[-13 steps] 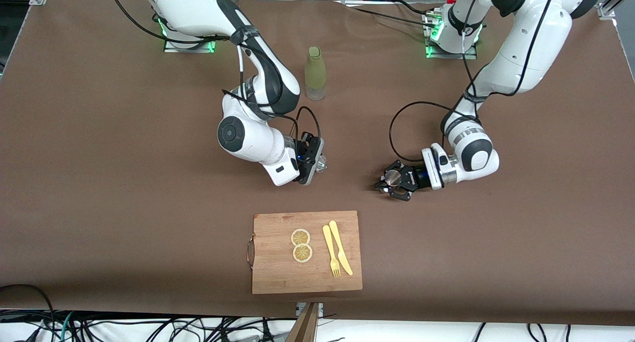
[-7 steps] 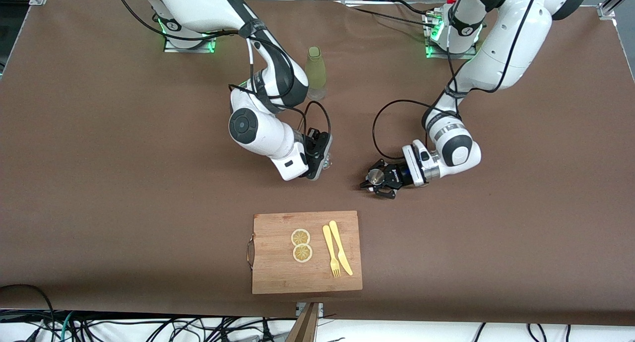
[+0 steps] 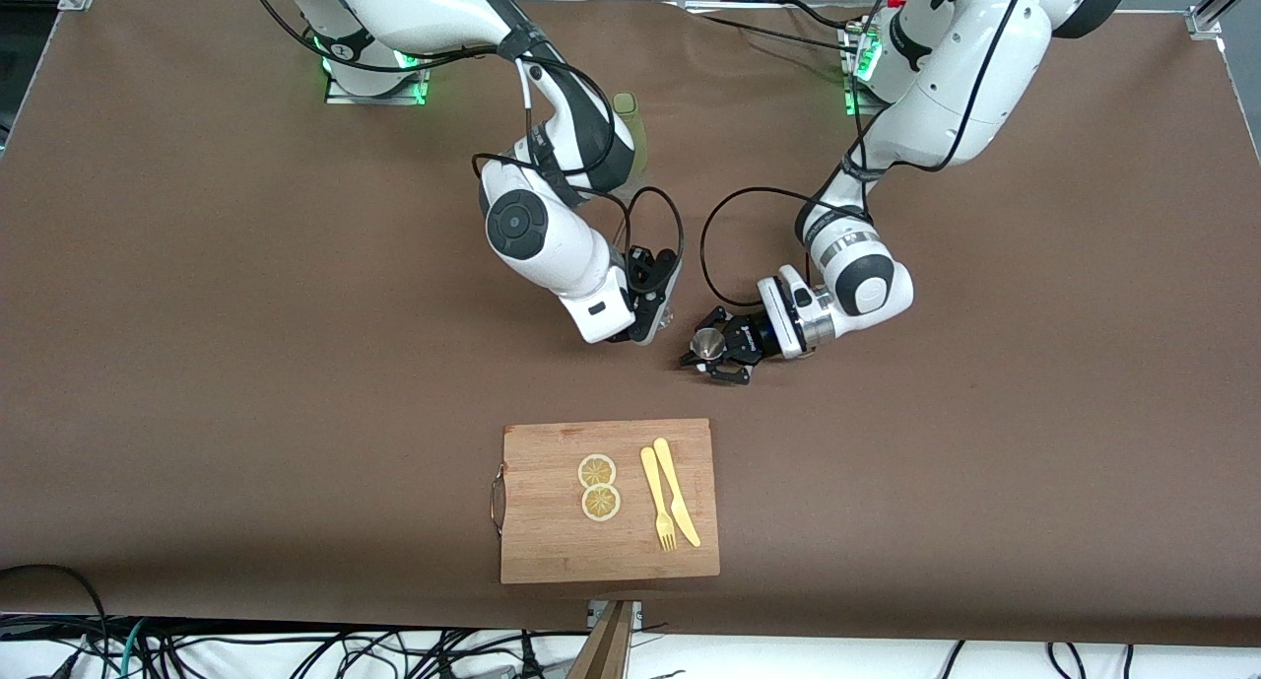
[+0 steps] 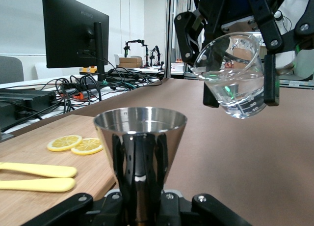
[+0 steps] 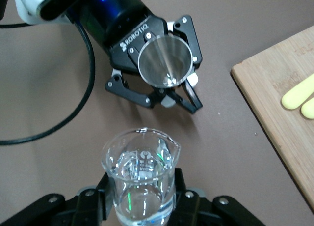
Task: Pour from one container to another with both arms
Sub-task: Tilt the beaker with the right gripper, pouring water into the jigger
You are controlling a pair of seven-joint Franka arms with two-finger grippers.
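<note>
The clear glass cup [image 5: 141, 177] holds some clear liquid, and my right gripper [image 5: 141, 199] is shut on it over the table's middle. In the left wrist view the cup [image 4: 235, 78] hangs tilted, a little above and beside the jigger's rim. The silver jigger [image 4: 140, 137] stands upright with my left gripper [image 4: 140, 159] shut on its waist. In the front view the cup [image 3: 669, 315] in the right gripper [image 3: 662, 318] and the jigger [image 3: 706, 343] in the left gripper [image 3: 708, 352] are close together, apart. The jigger's mouth [image 5: 164, 61] looks empty.
A wooden cutting board [image 3: 552, 551] lies nearer to the front camera, with two lemon slices [image 3: 598, 487] and a yellow fork and knife [image 3: 668, 502] on it. The olive-green bottle [image 3: 635, 127] stands near the arms' bases, mostly hidden by the right arm.
Both arms have swung toward each other over the table's middle. The cup and the jigger, each still held, are now much closer together.
</note>
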